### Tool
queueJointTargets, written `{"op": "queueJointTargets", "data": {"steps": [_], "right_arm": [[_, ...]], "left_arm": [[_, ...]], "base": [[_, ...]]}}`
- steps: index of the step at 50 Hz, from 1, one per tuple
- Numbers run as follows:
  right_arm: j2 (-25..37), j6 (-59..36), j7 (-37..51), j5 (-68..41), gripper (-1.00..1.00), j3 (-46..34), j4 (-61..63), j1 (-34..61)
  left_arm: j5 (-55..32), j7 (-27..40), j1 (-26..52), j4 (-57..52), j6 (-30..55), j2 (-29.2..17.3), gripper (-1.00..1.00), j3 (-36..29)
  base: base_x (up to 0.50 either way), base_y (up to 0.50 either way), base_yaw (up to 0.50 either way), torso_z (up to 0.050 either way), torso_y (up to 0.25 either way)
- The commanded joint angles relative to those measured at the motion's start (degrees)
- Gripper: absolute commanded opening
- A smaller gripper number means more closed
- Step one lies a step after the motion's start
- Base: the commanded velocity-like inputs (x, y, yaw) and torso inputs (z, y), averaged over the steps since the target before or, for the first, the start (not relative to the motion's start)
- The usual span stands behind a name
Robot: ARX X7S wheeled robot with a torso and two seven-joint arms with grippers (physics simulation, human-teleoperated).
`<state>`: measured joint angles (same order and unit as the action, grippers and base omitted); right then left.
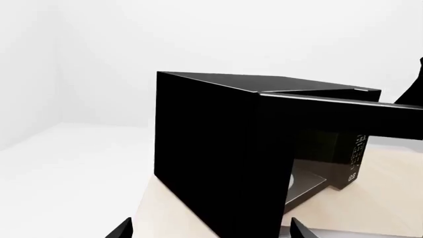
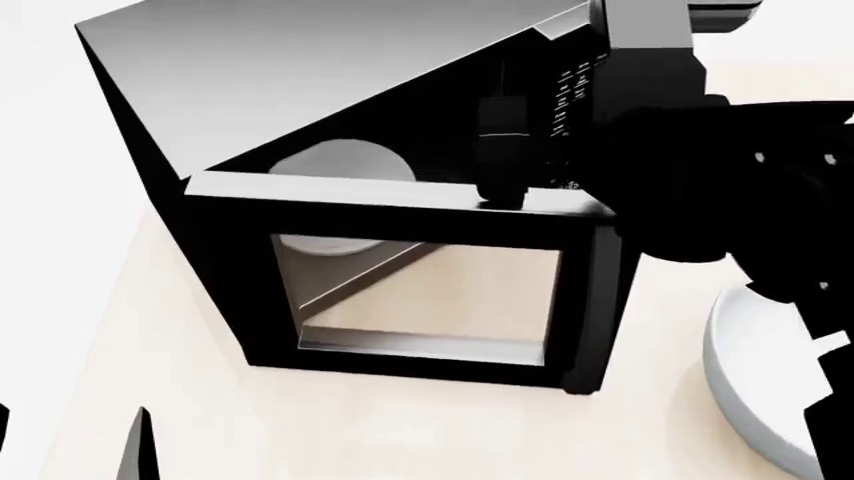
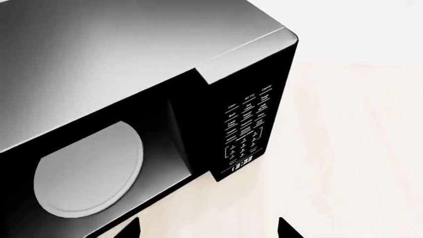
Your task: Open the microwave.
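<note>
The microwave (image 2: 307, 80) is a black box with a grey top, and its glass-windowed door (image 2: 414, 290) stands partly open towards me. The white turntable (image 2: 340, 165) shows inside, and the keypad (image 3: 246, 130) is at the right of the opening. My left gripper (image 1: 210, 230) is open and empty, low beside the microwave's black left side (image 1: 205, 148); its fingertips (image 2: 138, 445) show at the head view's bottom left. My right gripper (image 3: 210, 229) is open and empty, above the table in front of the keypad. The right arm (image 2: 721, 180) hides the microwave's right end.
The microwave stands on a light wooden table (image 2: 160, 400). A white bowl (image 2: 747, 385) sits on the table at the right, partly behind my right arm. The open door juts out over the table's front part.
</note>
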<state>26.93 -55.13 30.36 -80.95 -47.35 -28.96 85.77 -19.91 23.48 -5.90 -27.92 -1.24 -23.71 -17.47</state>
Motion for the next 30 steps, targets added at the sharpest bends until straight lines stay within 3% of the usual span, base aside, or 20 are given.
{"op": "queueJointTargets", "data": {"steps": [1, 30], "right_arm": [[1.2, -1.6, 1.4, -5.3, 1.00, -1.0, 3.7, -3.2], [5.5, -2.3, 7.4, -13.2, 1.00, 2.0, 18.2, -10.0]], "left_arm": [[-0.1, 0.2, -0.1, -0.3, 0.0, -0.2, 1.00, 0.0], [0.0, 0.6, -0.1, -0.6, -0.2, -0.5, 1.00, -0.4]], "base": [[0.00, 0.00, 0.00, 0.000, 0.000], [0.00, 0.00, 0.00, -0.001, -0.002]]}}
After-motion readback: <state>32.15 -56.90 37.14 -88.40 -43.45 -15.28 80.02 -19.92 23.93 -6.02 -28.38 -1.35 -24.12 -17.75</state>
